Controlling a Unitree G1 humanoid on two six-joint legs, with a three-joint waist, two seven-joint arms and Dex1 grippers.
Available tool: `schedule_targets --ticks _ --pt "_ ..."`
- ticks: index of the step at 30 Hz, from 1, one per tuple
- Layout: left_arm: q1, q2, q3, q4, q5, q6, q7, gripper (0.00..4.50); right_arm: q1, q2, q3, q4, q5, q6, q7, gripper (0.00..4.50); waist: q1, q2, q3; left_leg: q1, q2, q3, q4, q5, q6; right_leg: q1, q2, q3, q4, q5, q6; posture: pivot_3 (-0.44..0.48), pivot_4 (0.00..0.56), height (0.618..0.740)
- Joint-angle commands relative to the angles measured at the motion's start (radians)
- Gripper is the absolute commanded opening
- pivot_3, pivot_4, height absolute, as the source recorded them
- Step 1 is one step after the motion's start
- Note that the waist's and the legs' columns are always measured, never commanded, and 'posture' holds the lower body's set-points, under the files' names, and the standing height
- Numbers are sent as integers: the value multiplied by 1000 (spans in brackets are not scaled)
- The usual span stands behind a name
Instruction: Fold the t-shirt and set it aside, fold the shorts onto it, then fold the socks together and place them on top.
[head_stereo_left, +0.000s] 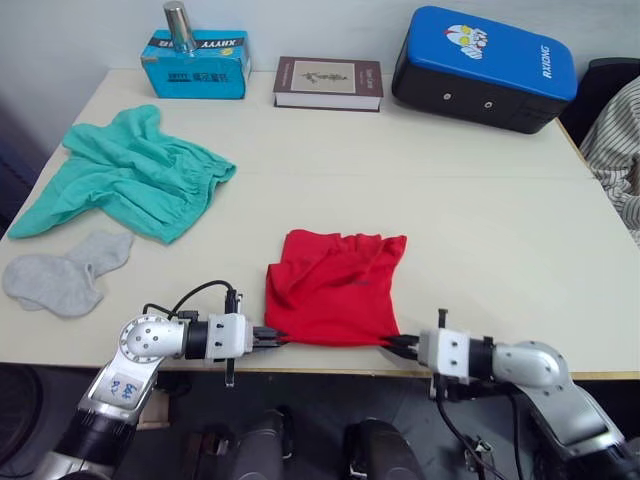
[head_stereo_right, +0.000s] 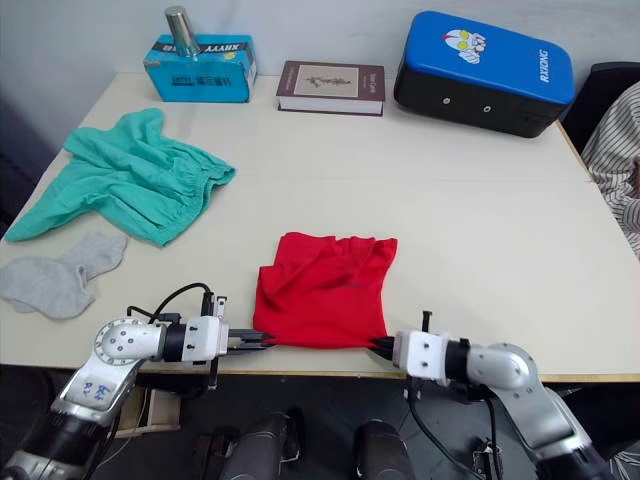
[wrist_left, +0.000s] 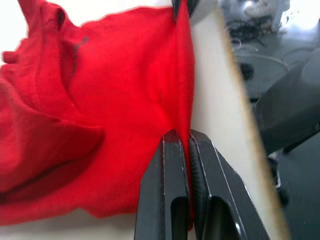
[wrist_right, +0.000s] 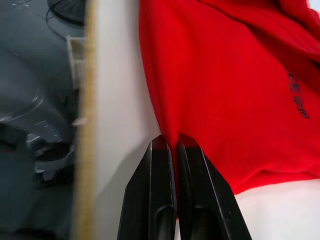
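Note:
The red t-shirt (head_stereo_left: 335, 288) lies bunched into a rough square at the table's near edge. My left gripper (head_stereo_left: 272, 338) is shut on its near left corner, and the left wrist view shows red cloth (wrist_left: 125, 100) pinched between the black fingers (wrist_left: 170, 200). My right gripper (head_stereo_left: 397, 344) is shut on the near right corner, with the t-shirt's hem (wrist_right: 210, 100) between its fingers (wrist_right: 155, 200). The teal shorts (head_stereo_left: 130, 177) lie crumpled at the far left. Beside them, nearer me, the grey socks (head_stereo_left: 65, 272) rest overlapping.
Along the back edge stand a teal box (head_stereo_left: 196, 64) with a metal cylinder (head_stereo_left: 179, 25) on it, a brown book (head_stereo_left: 328, 84) and a blue-and-black case (head_stereo_left: 486, 68). The table's front edge (head_stereo_left: 330, 370) runs just under both grippers. A person's striped sleeve (head_stereo_left: 618, 150) shows at far right.

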Motion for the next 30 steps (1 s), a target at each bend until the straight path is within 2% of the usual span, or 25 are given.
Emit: schedule_targets --ticks 1,4,6,9,12,13,15,16,19,22,23,30 --pt "40 26 62 -43 -17 22 34 24 39 -12 -38 -45 16 41 -22 0 0 0 0 3 0 0 -1 -2 1 3 0 0 -1 0 0 0 150 740" --pt "65 27 75 -49 -74 59 11 24 38 -13 -40 -28 26 34 -15 0 0 0 0 5 0 0 -1 -4 2 4 0 0 -2 -1 -2 0 150 740" --pt "78 39 83 -59 -108 84 -12 516 31 -9 -48 -19 63 44 -6 0 0 0 0 5 0 0 -1 -4 1 4 0 0 -1 -1 -2 0 150 740" --pt "89 66 109 -66 -135 94 -36 1320 45 -48 -74 -65 178 121 69 762 0 0 0 5 0 0 -1 -3 -1 4 0 0 -1 -1 -2 0 150 740" --pt "98 101 158 -79 -211 146 -80 2257 63 -107 -134 -137 327 218 143 1803 0 0 0 5 0 0 -1 -4 0 4 0 0 -1 -1 -2 0 150 740" --pt "97 115 178 -93 -268 205 -95 2268 57 -125 -158 -156 372 266 150 2120 0 0 0 6 0 0 -1 -5 1 5 0 0 -1 -1 -2 0 150 740" --pt "75 125 205 -98 -330 271 -106 2268 24 -154 -191 -178 462 364 166 2120 0 0 0 6 1 0 -1 -6 3 5 0 0 -1 -1 -2 0 150 740" --pt "53 121 210 -81 -328 268 -104 2101 -13 -153 -198 -170 492 394 166 2010 -1 0 0 6 1 0 -1 -6 3 5 0 0 -1 -1 -2 0 150 740" --pt "-6 112 186 -14 -270 251 -107 1294 -120 -124 -172 -113 489 430 162 1095 -1 0 0 6 1 0 -1 -6 3 5 0 1 -2 -2 -3 0 150 740" --pt "-63 88 133 44 -211 211 -122 339 -206 -69 -87 -13 362 344 171 57 0 0 0 6 1 1 -1 -5 1 5 0 0 -2 -2 -3 0 150 740" --pt "-88 72 110 59 -201 204 -131 26 -236 -41 -57 34 320 311 168 0 -1 0 0 6 1 1 -2 -4 -1 5 1 0 -2 -2 -3 0 150 740" --pt "-208 -18 -5 138 -92 119 -146 26 -381 97 50 275 152 146 160 0 -1 0 0 6 0 2 1 -4 -2 3 1 0 1 -1 -1 0 150 740"
